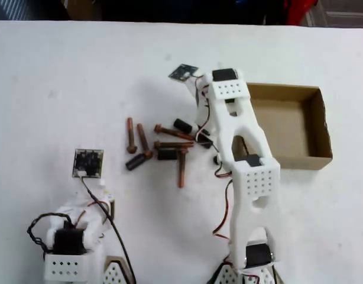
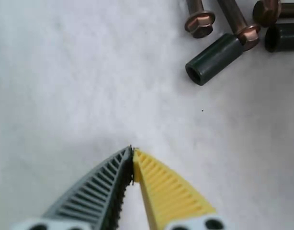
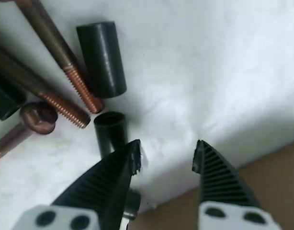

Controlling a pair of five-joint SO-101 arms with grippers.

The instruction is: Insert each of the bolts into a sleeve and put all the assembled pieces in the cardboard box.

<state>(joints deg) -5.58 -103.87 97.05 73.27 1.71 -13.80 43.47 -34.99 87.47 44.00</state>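
By cardboard box point(image 3: 281, 182) edge, fingers point(image 3: 113, 177) apart

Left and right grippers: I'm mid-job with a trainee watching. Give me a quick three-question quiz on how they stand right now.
1. True or false: the left gripper is shut on a bolt.
2. The right gripper is: A) open, with a sleeve beside one finger; B) shut on a sleeve; C) shut on a bolt.
3. Which gripper is next to the cardboard box?
Key: 1 false, it is shut on nothing. 2 A. 3 the right one.
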